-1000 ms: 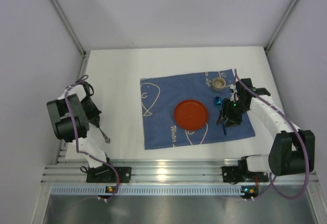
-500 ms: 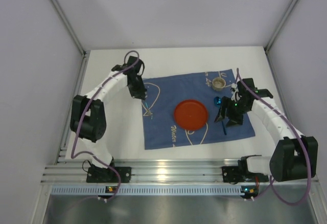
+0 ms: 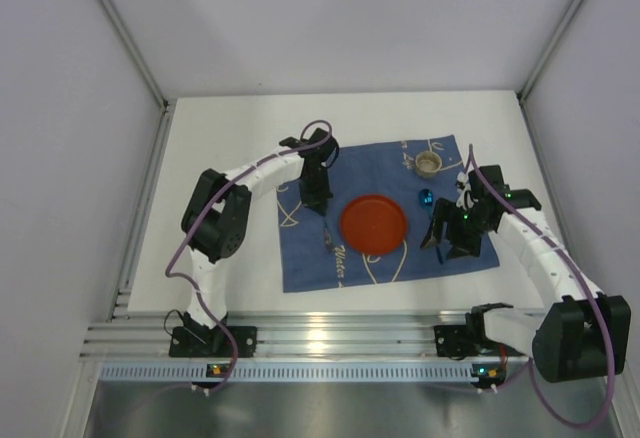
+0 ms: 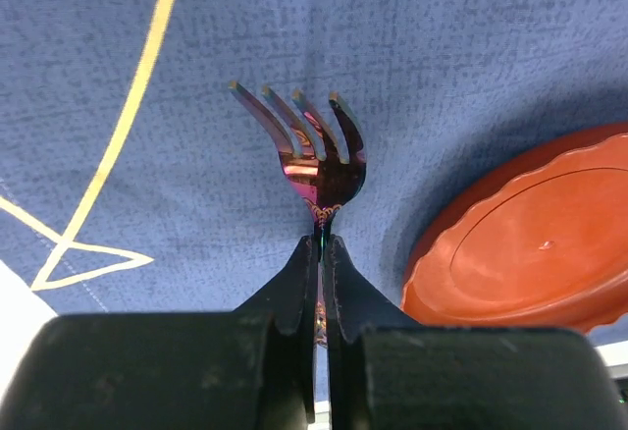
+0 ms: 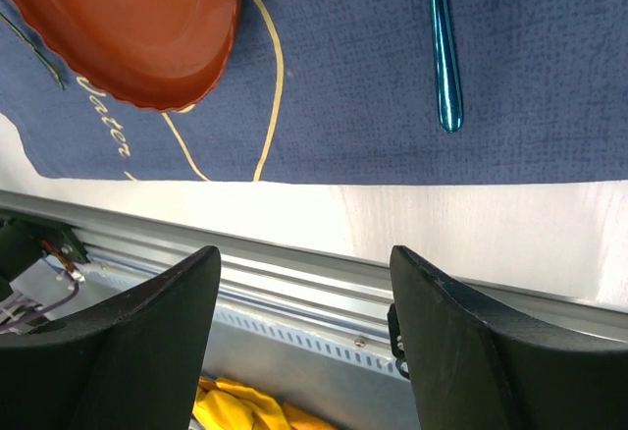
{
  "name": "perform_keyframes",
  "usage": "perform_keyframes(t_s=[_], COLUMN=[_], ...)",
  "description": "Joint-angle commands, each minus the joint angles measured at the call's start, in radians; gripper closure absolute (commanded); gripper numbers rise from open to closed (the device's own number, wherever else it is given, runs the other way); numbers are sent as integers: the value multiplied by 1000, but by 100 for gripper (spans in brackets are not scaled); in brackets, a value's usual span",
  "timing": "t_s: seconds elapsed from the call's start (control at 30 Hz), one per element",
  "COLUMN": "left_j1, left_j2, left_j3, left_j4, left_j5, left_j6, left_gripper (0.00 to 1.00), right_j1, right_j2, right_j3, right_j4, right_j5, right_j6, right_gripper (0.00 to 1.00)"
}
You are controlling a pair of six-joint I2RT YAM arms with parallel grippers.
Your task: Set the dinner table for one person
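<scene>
My left gripper [image 3: 322, 212] is shut on the handle of an iridescent fork [image 4: 312, 153]. In the left wrist view the gripper [image 4: 322, 245] holds the fork with its tines pointing away, over the blue cloth [image 3: 312, 253], just left of the red plate [image 3: 374, 223]. The plate's rim also shows in the left wrist view [image 4: 520, 253]. My right gripper [image 3: 449, 241] is open and empty over the cloth's right edge. A teal spoon [image 3: 425, 198] lies right of the plate; its handle [image 5: 444, 47] shows ahead of the open right gripper [image 5: 304, 258]. The cloth lies on the white dinner table [image 3: 230, 158].
A small beige cup [image 3: 428, 164] stands on the cloth's far right corner. The ribbed metal rail [image 3: 330, 336] runs along the table's near edge and shows in the right wrist view [image 5: 294, 273]. Grey walls enclose the table on three sides.
My left arm has swung from the table's left side across to the cloth, carrying the fork to just left of the plate. My right gripper has shifted slightly toward the near edge.
</scene>
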Motion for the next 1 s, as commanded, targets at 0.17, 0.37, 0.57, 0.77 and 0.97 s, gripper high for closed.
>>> perform_keyframes(t_s=[0.17,0.37,0.57,0.77,0.97], left_j1=[-34,-42,-43,-43,-42], left_j2=[-85,-111,-119,-168,-338], left_j3=[-33,-110,-125,-130,-95], left_j4=[-52,-41,-40,-44,-53], left_j5=[-102,-124,-124,-96,-208], left_j6=[4,4,-5,-12,108], left_gripper=[100,100,99,63,24], right_j1=[4,4,4,6,4], right_j2=[-34,-26,-31,-45,-97], right_j3=[-7,1,8,21,48], right_j4=[-6,-6,-14,-28,-26], right_j5=[9,13,19,29,-20], right_j6=[4,-1,-2,-2,-22], right_gripper=[29,28,25,16,4])
